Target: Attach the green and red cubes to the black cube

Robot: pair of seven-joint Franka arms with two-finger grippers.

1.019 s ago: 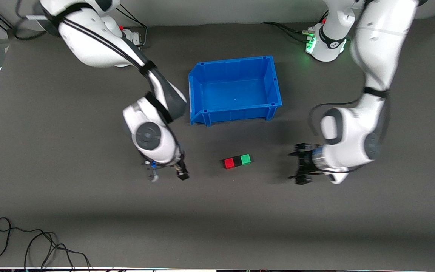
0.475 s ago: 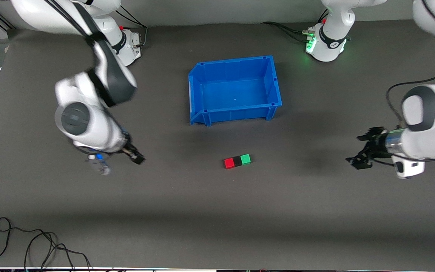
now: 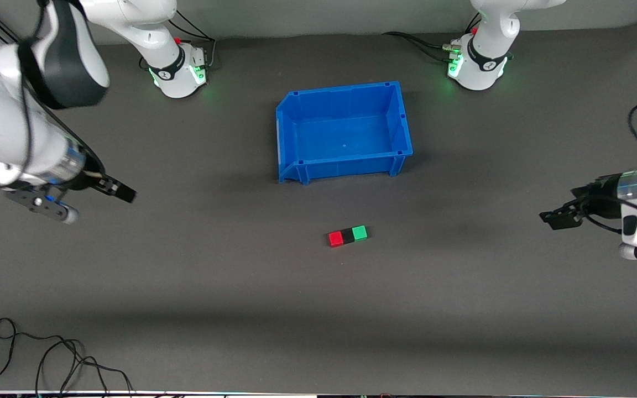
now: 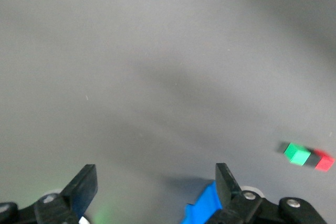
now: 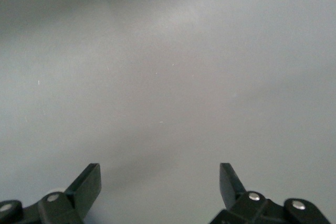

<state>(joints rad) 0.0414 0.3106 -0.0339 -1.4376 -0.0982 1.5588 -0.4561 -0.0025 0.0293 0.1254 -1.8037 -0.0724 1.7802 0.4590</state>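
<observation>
The right gripper [image 3: 83,193] hangs over the grey mat [image 3: 186,309] near the table edge at the right arm's end, fingers spread wide and empty. The blue bin [image 3: 345,167] sits mid-table toward the robots' edge. Nearer the front camera, the red cube [image 3: 335,239], black cube [image 3: 347,236] and green cube [image 3: 359,232] lie touching in one row. The left gripper [image 3: 559,215] hangs near the left arm's edge, fingers apart, empty. No readable writing shows.
</observation>
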